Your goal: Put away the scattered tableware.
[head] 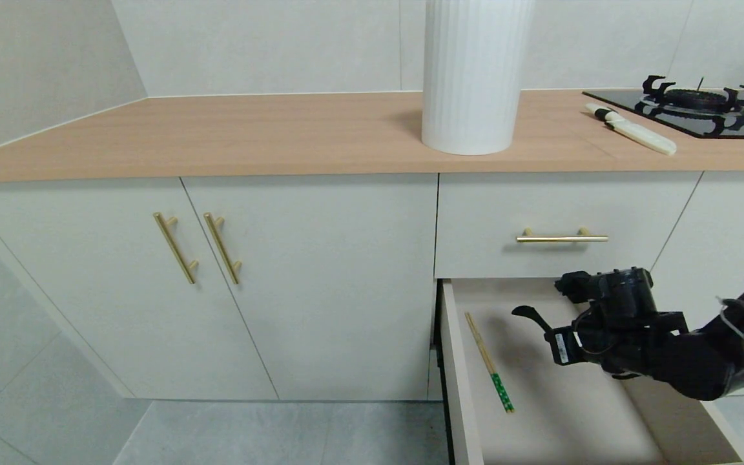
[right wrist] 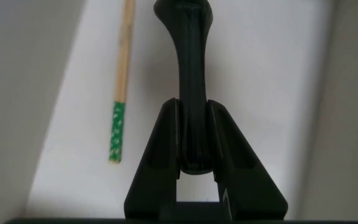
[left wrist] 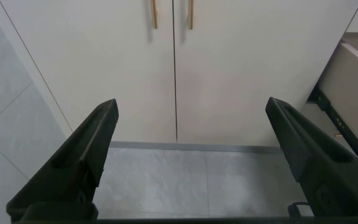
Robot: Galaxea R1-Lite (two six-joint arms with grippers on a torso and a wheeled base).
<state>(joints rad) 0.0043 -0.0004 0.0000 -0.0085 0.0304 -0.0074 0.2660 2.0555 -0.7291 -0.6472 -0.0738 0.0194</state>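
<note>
My right gripper (head: pixel 560 339) hangs over the open drawer (head: pixel 457 381), shut on a black spoon (head: pixel 529 314) whose end sticks out toward the drawer's left side. In the right wrist view both fingers clamp the black spoon (right wrist: pixel 188 74) at its handle, gripper (right wrist: pixel 193 134) above the drawer floor. A pair of wooden chopsticks with green ends (head: pixel 490 363) lies inside the drawer along its left wall, and appears beside the spoon as chopsticks (right wrist: pixel 122 87). A white-bladed knife (head: pixel 634 130) lies on the counter by the stove. My left gripper (left wrist: pixel 191 112) is open and empty, low before the cabinet doors (left wrist: pixel 174 62).
A tall white ribbed cylinder (head: pixel 472 77) stands on the wooden counter above the drawers. A black gas stove (head: pixel 701 106) sits at the far right. The shut upper drawer has a gold handle (head: pixel 562 238). Two cabinet doors with gold handles (head: pixel 197 248) are to the left, over grey floor tiles.
</note>
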